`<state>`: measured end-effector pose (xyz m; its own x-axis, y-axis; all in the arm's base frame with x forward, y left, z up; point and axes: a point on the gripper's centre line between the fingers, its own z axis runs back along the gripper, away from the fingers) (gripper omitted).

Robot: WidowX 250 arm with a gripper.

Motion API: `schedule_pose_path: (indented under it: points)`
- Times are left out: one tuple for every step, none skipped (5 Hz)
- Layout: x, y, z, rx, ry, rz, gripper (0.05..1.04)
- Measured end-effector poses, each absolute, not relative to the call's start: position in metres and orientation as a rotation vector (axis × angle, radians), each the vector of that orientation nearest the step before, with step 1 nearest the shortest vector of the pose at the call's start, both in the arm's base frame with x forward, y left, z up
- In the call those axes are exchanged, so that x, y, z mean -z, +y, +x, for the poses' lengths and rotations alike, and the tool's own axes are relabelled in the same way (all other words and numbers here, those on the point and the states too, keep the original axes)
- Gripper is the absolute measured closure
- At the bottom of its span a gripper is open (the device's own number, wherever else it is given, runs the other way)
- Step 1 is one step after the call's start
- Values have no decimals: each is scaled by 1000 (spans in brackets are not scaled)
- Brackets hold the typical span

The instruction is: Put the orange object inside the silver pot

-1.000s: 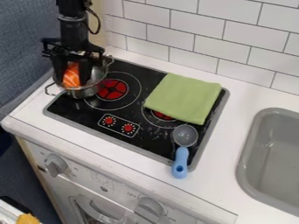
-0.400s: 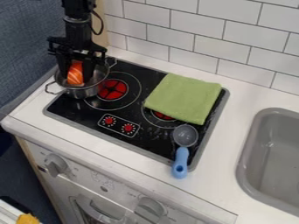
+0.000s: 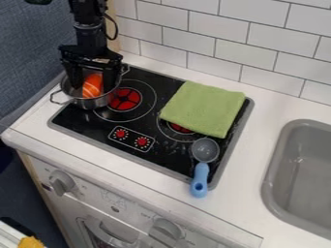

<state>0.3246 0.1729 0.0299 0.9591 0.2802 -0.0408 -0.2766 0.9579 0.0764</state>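
Observation:
The black gripper [image 3: 94, 81] hangs at the upper left, with its fingers down inside the silver pot [image 3: 97, 102]. Its fingers stand apart, open, on either side of the orange object [image 3: 92, 86]. This object, striped with white, is inside the pot and leans a little to the right. The fingers and the pot's wall hide its lower end and the pot's bottom. The pot rests on the stove's back left corner.
A green cloth [image 3: 203, 109] covers part of the black stove [image 3: 143, 127]. A blue-handled spoon [image 3: 201, 174] lies across the stove's front edge. The grey sink [image 3: 304, 177] is at the right, the tiled wall behind.
The gripper has shifted slightly right, and its fingers have spread apart, letting go of the orange object. The object has moved a little right and tilted. The pot has stayed in place.

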Motion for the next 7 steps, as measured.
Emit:
schedule_pose_path:
  points:
    - [-50,171,326,-248,6,61,79]
    - [-79,163,322,-225,-34,52,83]
    - [-80,149,323,-134,-31,47,83]
    - [-76,137,325,-70,-6,82,83]
    - [-76,134,327,-63,-8,83,83]
    - [-76,134,327,-63,-8,83,83]
    - [-76,134,327,-63,-8,83,83]
